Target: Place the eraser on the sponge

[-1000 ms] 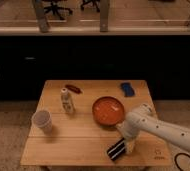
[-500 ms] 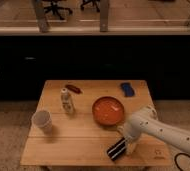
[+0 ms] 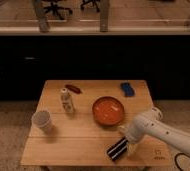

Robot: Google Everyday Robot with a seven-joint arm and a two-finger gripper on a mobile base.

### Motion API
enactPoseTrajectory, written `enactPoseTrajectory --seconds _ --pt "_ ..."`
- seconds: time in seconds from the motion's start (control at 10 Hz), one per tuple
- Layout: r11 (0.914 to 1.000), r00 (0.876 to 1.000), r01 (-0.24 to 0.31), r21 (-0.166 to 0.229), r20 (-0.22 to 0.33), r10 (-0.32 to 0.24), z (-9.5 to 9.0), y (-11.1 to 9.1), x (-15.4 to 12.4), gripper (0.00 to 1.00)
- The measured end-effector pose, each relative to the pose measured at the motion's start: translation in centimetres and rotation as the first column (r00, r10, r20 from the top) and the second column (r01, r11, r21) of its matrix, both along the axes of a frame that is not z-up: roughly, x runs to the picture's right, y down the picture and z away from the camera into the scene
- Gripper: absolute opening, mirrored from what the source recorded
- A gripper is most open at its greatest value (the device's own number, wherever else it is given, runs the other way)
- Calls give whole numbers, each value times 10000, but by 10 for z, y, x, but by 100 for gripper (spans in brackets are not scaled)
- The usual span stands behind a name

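Eraser [image 3: 117, 148], black with white stripes, lies slantwise on the table [image 3: 78, 145]. The gripper [image 3: 125, 144], open, is just beside it.

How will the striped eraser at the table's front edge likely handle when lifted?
The eraser looks like a stiff flat block, so it probably keeps its shape and won't roll. It seems small beside the orange bowl, so likely light. The pincer sits right at it, near the front edge of the table; a push could slide it off.
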State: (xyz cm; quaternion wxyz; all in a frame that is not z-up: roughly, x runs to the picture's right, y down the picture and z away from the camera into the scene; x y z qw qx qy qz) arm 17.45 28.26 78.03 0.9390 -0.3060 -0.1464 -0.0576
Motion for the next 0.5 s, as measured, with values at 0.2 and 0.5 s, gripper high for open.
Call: enactPoseTrajectory --seconds 0.2,0.5 --pt "9999 9999 77 -70 73 -76 -2 9 -3 80" --pt "9994 9995 275 -216 138 -272 0 20 -9 75"
